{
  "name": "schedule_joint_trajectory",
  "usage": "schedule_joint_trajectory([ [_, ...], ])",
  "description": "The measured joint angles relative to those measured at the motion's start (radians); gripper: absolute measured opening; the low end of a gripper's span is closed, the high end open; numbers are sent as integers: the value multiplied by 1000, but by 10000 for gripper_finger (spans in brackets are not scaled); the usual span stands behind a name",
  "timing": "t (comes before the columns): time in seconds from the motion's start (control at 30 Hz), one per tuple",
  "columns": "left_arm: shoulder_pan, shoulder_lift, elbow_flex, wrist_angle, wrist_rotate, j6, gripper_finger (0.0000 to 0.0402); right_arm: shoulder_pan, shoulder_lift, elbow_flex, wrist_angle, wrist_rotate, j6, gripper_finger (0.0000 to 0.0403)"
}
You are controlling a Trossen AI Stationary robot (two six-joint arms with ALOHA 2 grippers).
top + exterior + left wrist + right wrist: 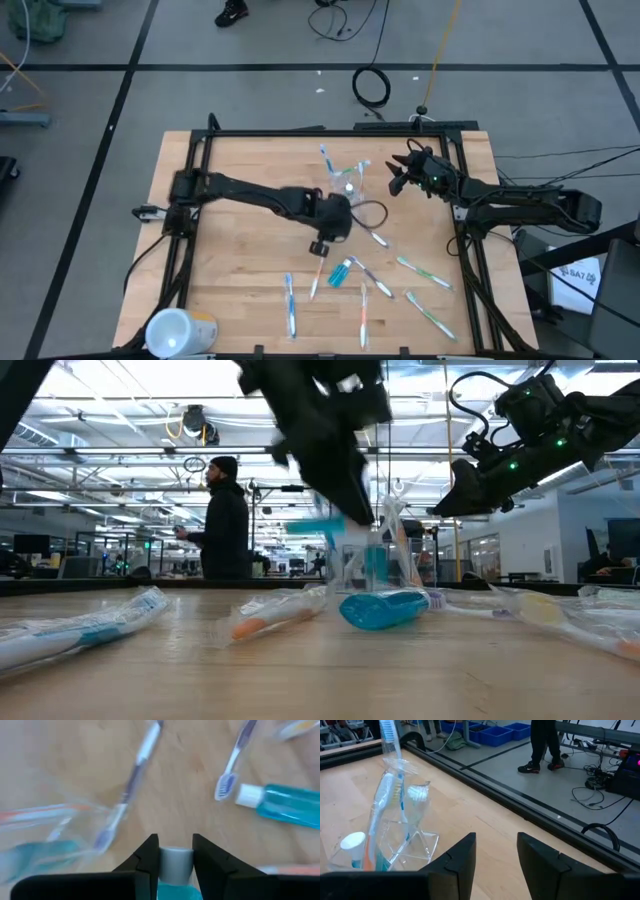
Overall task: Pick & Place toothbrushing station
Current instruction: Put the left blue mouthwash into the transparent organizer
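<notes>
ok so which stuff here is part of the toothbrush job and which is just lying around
Part of the job:
- clear cup holding brushes
- toothpaste tube between the left gripper's fingers
- second toothpaste tube on the table
- loose toothbrushes

Just lying about:
- white and yellow cylinder
- black cable coil on the floor

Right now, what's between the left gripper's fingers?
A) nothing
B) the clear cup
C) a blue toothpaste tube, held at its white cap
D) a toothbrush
C: in the left wrist view the left gripper has both fingers pressed against the white cap of a toothpaste tube, its blue body showing just beneath.
</notes>
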Motion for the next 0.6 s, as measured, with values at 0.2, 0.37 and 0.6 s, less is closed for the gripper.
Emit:
schedule_joint_trajectory([
  [0.2, 63, -212, 0, 21, -7, -9, 89, 0, 0, 0, -2, 0, 20, 134],
  [0.37, 134, -343, -114, 304, 38, -35, 89, 1, 0, 0, -5, -1, 41, 134],
  [0.6, 192, -331, -506, 1269, 30, -212, 89, 1, 0, 0, -47, -3, 50, 134],
])
